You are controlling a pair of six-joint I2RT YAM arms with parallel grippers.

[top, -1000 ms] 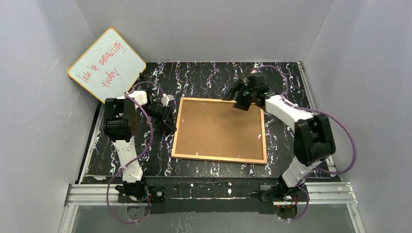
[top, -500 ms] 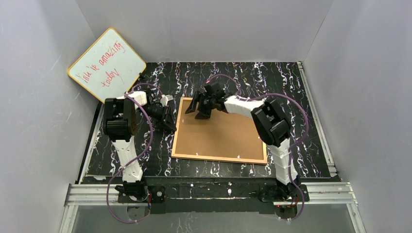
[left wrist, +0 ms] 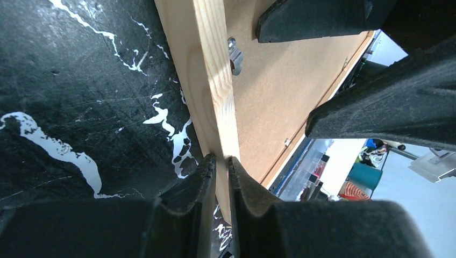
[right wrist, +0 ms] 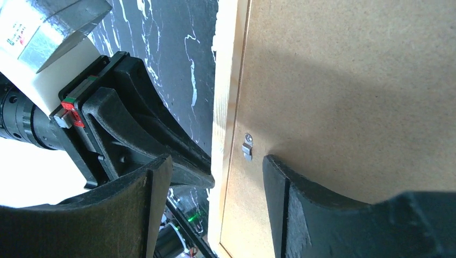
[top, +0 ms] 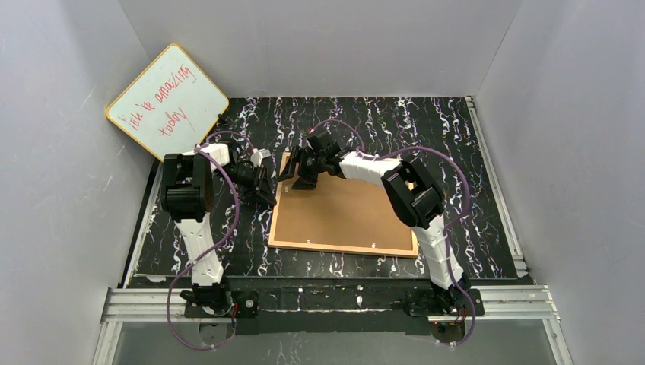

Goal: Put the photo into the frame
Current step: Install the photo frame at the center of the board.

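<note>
The left fingers (left wrist: 183, 209) are almost shut and seem to be pinching the left rail of the frame (left wrist: 215, 80), which is lying face-down on the table (left wrist: 80, 107). The right fingers (right wrist: 306, 215), wide apart and empty, are straddling a metal clip (right wrist: 247, 146) just beside that rail. The photo is not showing.

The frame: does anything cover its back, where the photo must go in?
Yes. The brown backing board fills the back of the frame, with a metal clip over its edge. The photo is not in view.
</note>
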